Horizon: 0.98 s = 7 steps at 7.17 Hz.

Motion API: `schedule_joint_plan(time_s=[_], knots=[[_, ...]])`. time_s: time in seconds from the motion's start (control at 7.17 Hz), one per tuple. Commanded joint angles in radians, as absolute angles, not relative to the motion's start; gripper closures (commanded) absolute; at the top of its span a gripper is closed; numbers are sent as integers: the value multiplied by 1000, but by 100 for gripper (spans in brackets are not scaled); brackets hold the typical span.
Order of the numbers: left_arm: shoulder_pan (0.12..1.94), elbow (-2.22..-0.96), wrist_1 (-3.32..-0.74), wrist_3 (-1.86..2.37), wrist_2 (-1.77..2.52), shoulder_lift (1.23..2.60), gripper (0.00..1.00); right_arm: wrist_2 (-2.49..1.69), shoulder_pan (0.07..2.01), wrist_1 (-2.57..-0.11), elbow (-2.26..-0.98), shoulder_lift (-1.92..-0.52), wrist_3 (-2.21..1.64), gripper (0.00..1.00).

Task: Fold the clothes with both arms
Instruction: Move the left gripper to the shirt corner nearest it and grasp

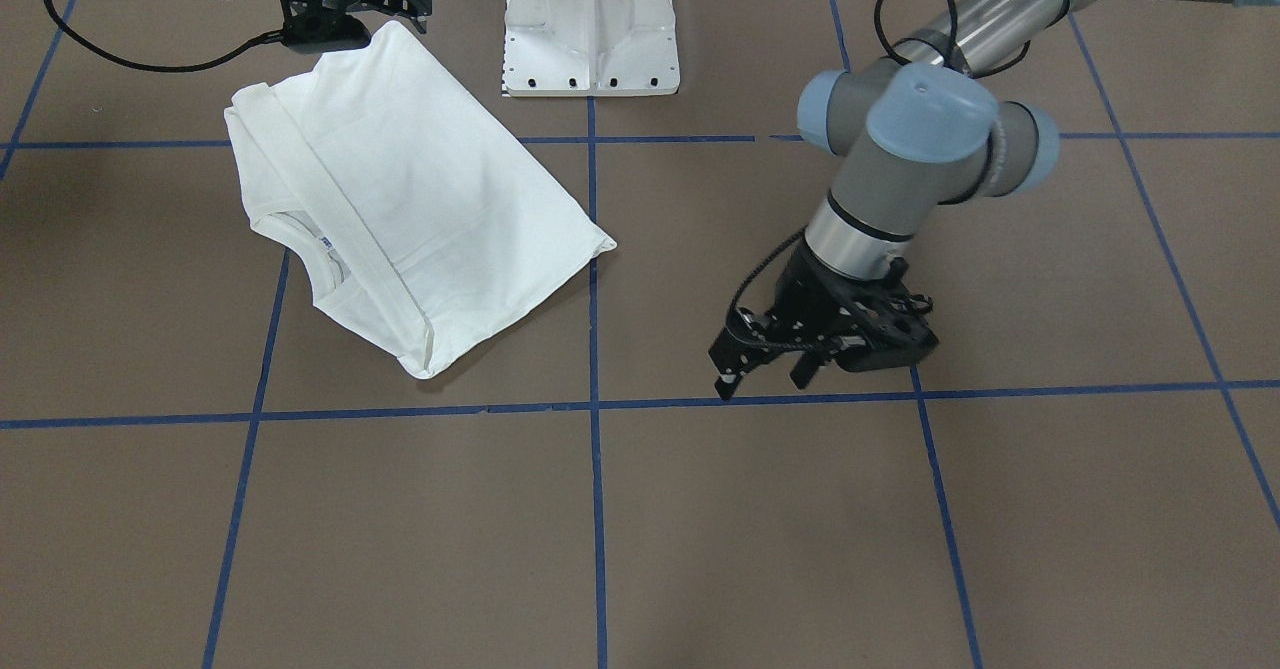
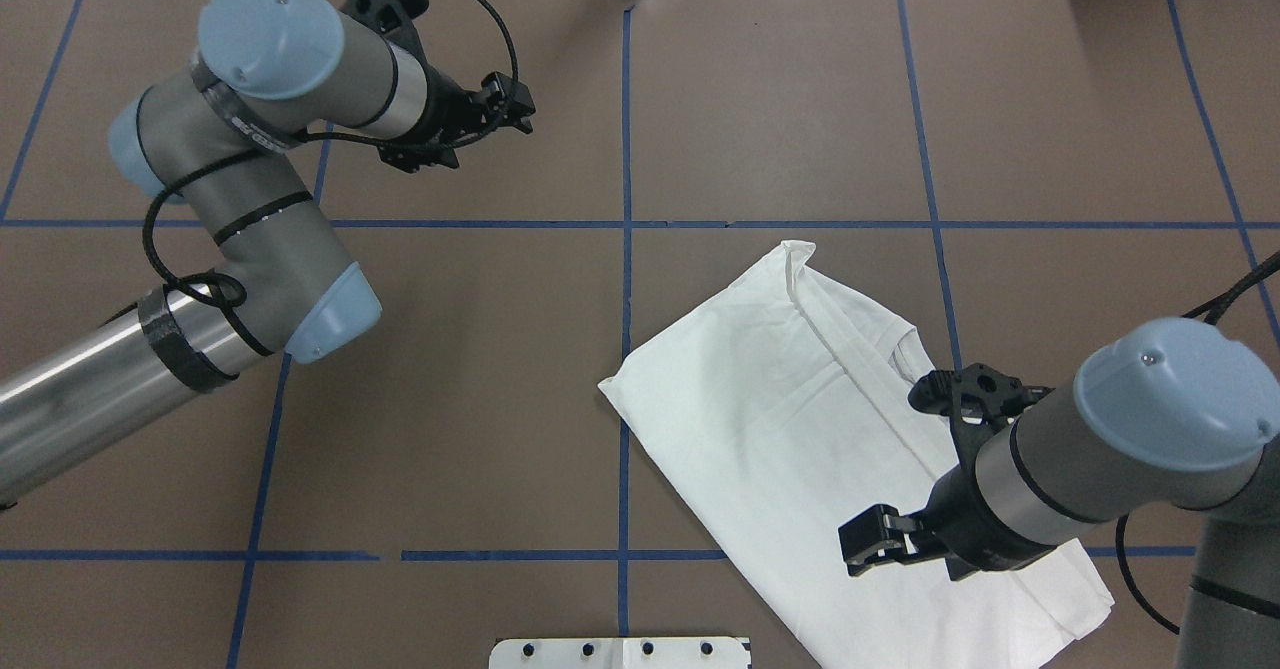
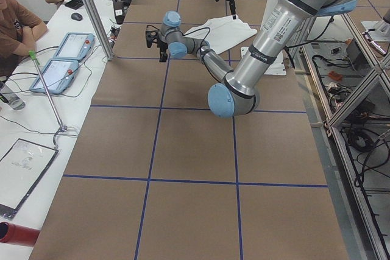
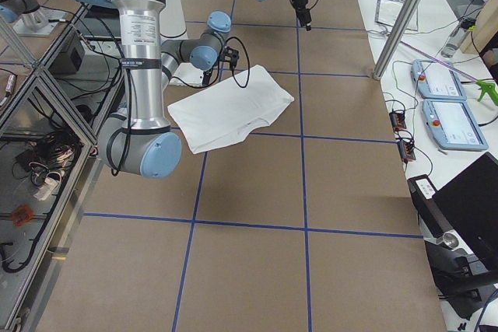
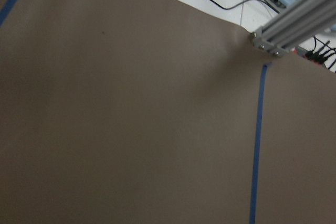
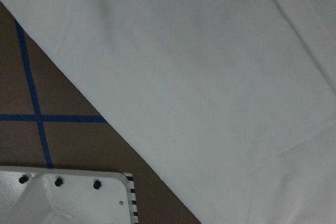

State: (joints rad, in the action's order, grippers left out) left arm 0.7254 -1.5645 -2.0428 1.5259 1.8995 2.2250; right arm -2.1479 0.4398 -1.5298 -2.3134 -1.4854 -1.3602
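The white long-sleeved cotton T-shirt [image 1: 420, 189] lies flat on the brown table [image 1: 700, 529], on my right half and just beside the white metal pedestal [image 1: 590, 29]. It is already folded into a slanted oblong, the sleeves are turned in and the ribbed collar [image 1: 322, 257] shows midway along one long side.

My right tool [image 2: 905, 469] hangs over the end of the shirt nearest my base. Its fingers are spread wide and they hold nothing; they do not touch the cloth. My left tool [image 1: 765, 374] is well apart from the shirt, well above the bare table near a blue tape line [image 1: 597, 509]. It is also spread and empty.

I judge the shirt to be light, soft and quite limp — it will not keep any shape when I lift it, and it will sag between two holding points. It is not fragile. Several layers lie one on another, so a shallow pinch may take only the top layer and open the fold. I would take it at the two corners of one short edge, one tool on each, and close over all layers. The cloth may also slide on the smooth table, so the pinch should come from above, not push sideways.
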Motion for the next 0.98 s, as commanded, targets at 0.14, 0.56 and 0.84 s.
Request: schedule_joint_plan(time_s=[0.14,0.56,0.84], knots=[[490,-1588,-2028,1764,1817,2240,1,-2151,654,-1529,-2325,-1391,-1359,0],[391,-1563,-2028,1824,1783,2237,2,-2149,681,-1529,-2329,-1388,-1359,0],[387,-1510,-2036,1835,1782,2268,7,-2148,681,-1529,-2329,-1388,-1359,0]])
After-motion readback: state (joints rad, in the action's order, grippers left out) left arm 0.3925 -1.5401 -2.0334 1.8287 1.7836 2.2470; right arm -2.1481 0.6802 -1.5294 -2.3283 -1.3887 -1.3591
